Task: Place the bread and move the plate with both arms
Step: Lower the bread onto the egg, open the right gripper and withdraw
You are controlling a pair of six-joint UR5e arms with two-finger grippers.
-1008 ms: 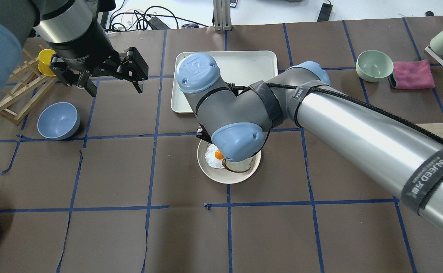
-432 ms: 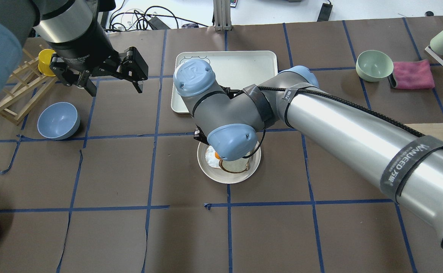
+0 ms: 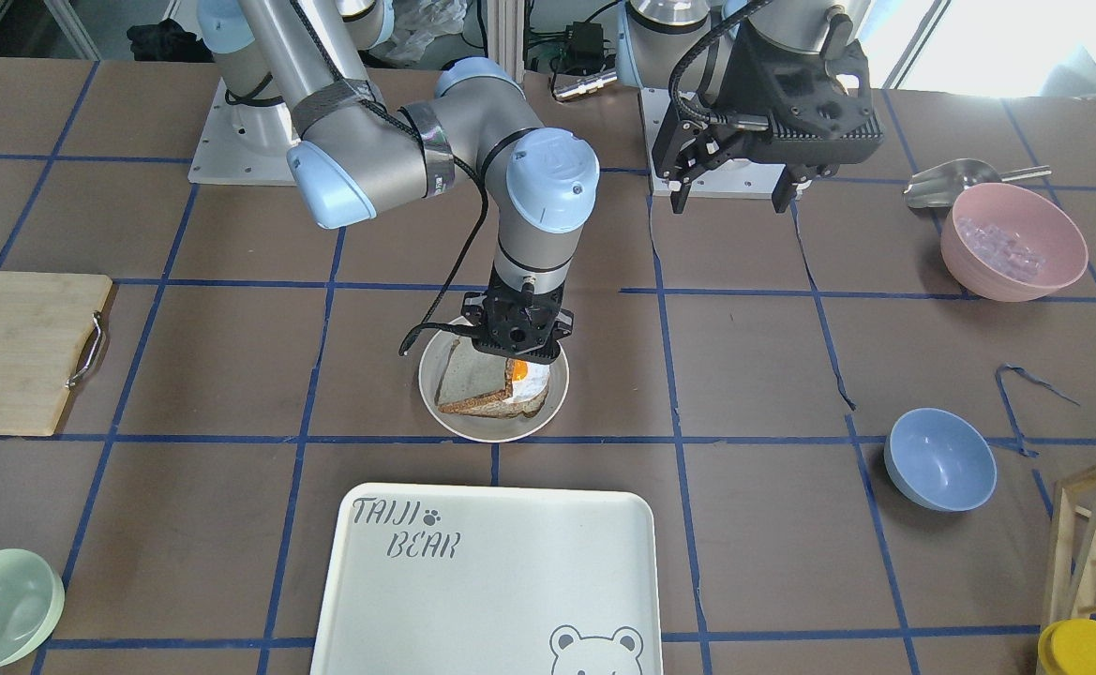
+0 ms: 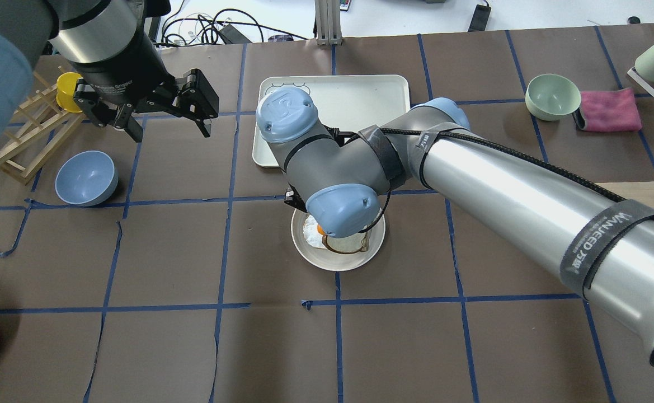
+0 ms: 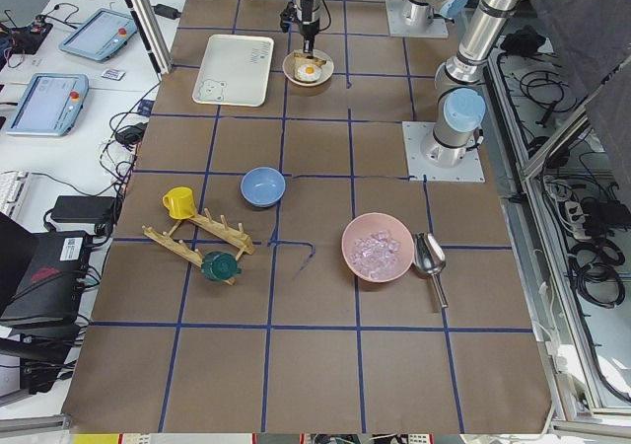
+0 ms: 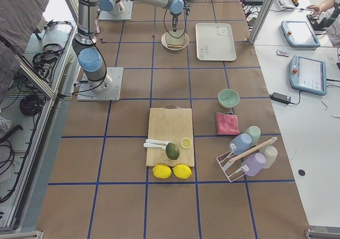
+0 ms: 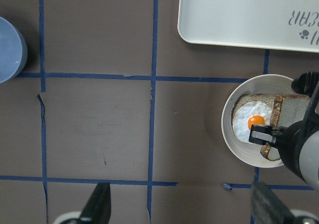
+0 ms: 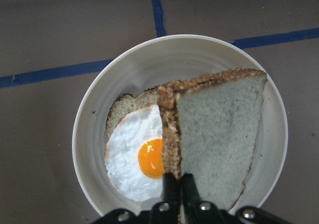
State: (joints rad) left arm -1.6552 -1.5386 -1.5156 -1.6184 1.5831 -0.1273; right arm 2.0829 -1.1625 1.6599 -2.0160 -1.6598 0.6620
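Observation:
The plate (image 4: 304, 254) sits mid-table and holds a slice of toast topped by a fried egg (image 8: 134, 159). My right gripper (image 8: 177, 181) is shut on one edge of the bread (image 8: 219, 134). It holds the bread tilted, just over the egg and the plate (image 8: 89, 134). In the front view the right gripper (image 3: 510, 364) stands straight above the plate (image 3: 430, 389), and the bread (image 3: 468, 380) leans down to one side. In the overhead view the wrist hides that gripper and only part of the bread and egg shows. My left gripper (image 4: 164, 120) is open and empty, high over the far left.
The TAIJI BEAR tray (image 4: 360, 95) lies just beyond the plate. A blue bowl (image 4: 86, 178) and a wooden rack (image 4: 19, 140) are at the left. A green bowl (image 4: 552, 96) and a pink cloth (image 4: 609, 110) are at the far right. A cutting board (image 3: 13, 352) lies on the robot's right.
My right wrist has dropped lower and shifted slightly left over the plate, carrying the bread down with it, then held nearly still. The left arm has not moved.

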